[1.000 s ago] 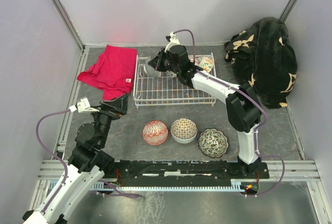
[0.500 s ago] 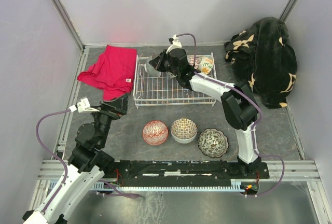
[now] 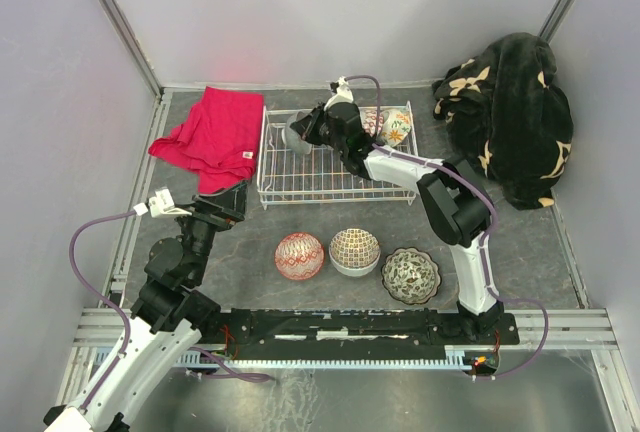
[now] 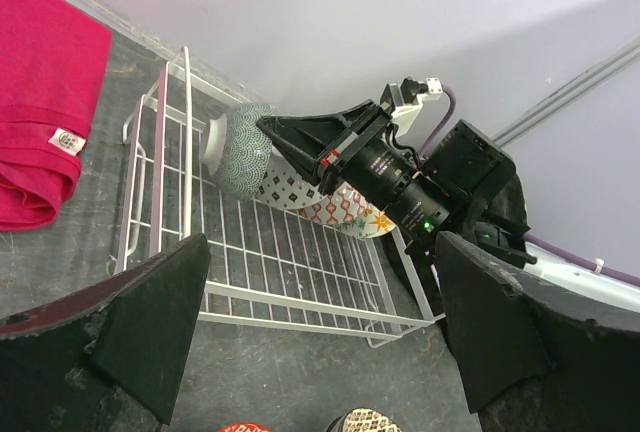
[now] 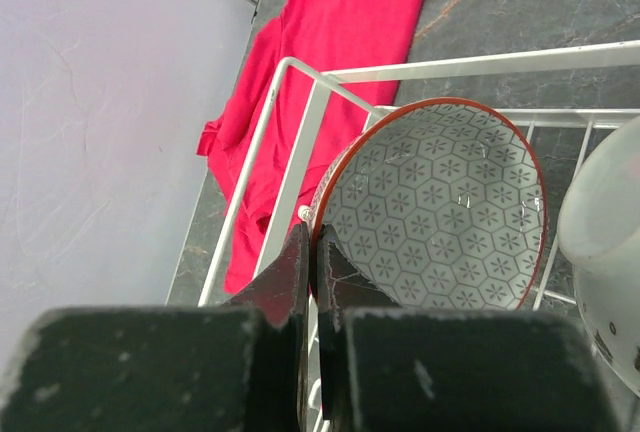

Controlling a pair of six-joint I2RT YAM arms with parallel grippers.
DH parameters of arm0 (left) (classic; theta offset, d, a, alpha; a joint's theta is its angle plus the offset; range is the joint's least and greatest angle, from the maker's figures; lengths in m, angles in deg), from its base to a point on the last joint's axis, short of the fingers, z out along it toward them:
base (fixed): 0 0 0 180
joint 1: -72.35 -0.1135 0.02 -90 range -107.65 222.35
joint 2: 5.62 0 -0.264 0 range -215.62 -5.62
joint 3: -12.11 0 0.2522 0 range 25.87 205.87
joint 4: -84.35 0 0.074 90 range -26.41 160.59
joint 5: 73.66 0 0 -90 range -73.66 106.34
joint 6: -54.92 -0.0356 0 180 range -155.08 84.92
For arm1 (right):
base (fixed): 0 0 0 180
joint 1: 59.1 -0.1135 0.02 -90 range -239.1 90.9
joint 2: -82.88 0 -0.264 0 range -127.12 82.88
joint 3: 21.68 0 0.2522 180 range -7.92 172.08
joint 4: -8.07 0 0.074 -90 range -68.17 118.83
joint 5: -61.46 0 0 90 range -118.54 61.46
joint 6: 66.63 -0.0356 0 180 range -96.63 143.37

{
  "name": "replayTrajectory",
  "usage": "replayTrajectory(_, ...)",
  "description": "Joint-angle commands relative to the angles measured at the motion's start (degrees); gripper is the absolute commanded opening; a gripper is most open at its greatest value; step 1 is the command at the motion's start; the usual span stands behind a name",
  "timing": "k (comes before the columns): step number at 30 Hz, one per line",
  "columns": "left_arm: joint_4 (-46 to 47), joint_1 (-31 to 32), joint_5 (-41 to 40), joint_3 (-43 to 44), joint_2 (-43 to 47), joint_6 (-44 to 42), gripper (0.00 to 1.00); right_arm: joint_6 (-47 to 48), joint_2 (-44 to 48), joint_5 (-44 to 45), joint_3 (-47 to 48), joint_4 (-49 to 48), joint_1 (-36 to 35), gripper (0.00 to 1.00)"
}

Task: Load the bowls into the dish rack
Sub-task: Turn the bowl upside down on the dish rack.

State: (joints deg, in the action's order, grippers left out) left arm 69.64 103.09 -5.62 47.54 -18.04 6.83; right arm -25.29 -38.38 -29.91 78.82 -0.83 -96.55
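Note:
My right gripper (image 5: 318,252) is shut on the red rim of a bowl (image 5: 440,202) that is grey with hexagons inside. It holds the bowl on edge over the back left of the white wire dish rack (image 3: 330,177). In the left wrist view this held bowl (image 4: 245,147) shows a teal scale pattern outside and is held apart from two more bowls (image 4: 345,214) in the rack. On the table in front of the rack stand a red lattice bowl (image 3: 299,255), a mosaic bowl (image 3: 354,249) and a green floral bowl (image 3: 410,274). My left gripper (image 3: 235,200) hangs open and empty at the left.
A red cloth (image 3: 212,137) lies left of the rack, close to its left rim (image 5: 290,167). A black floral blanket (image 3: 510,117) is heaped in the back right corner. A pale bowl (image 5: 600,252) stands just right of the held one. Walls close in on three sides.
My right wrist has shifted slightly right and to the front, and the held bowl has come down a little into the rack's back left. The left arm has not moved.

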Motion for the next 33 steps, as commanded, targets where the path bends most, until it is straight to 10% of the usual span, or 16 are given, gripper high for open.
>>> replayTrajectory(1, 1.7, 0.1, 0.4, 0.2, 0.1, -1.6, 1.0, -1.0, 0.8, 0.3, 0.7, -7.4, 0.2, 0.02)
replayTrajectory(33, 2.5, 0.2, 0.4, -0.2, -1.0, -1.7, 1.0, -1.7, 1.3, -0.3, -6.7, -11.0, 2.9, 0.02)
